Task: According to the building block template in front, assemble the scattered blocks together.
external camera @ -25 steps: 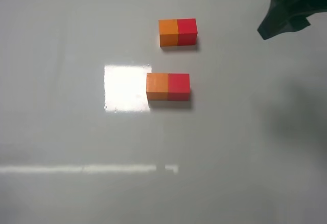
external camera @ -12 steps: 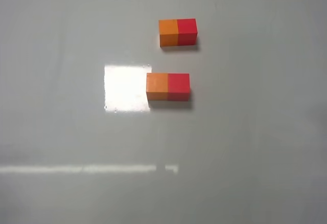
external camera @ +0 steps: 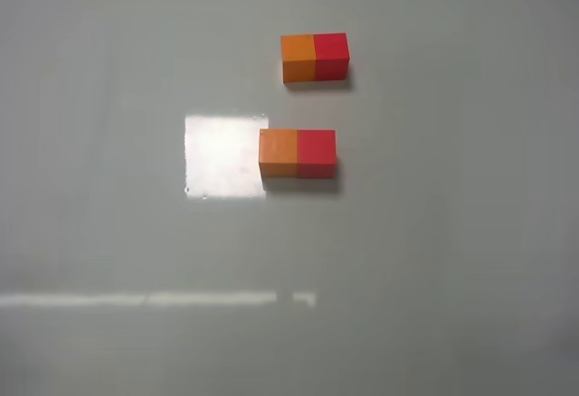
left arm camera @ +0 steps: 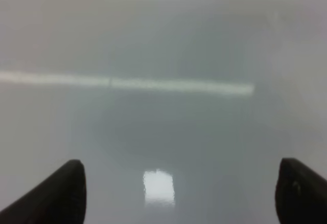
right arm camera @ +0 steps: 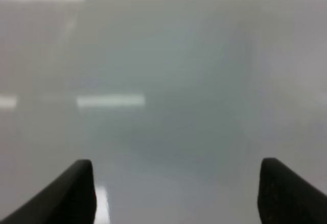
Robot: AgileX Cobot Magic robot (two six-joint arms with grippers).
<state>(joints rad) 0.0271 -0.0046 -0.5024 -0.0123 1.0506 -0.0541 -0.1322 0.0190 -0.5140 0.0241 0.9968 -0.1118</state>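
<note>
Exterior high view: two unlabelled orange-red block pairs (external camera: 314, 57) (external camera: 297, 153) apart; both end effectors (left arm camera: 179, 193) (right arm camera: 176, 191) wide, empty.

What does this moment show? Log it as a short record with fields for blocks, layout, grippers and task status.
template pair: orange-and-red pair at the far side of the table, orange on the left, red on the right, touching
near pair: orange block and red block, touching, same order
left gripper: open, holding nothing, out of the high view
right gripper: open, holding nothing, out of the high view
task status: near pair appears to match the template
</note>
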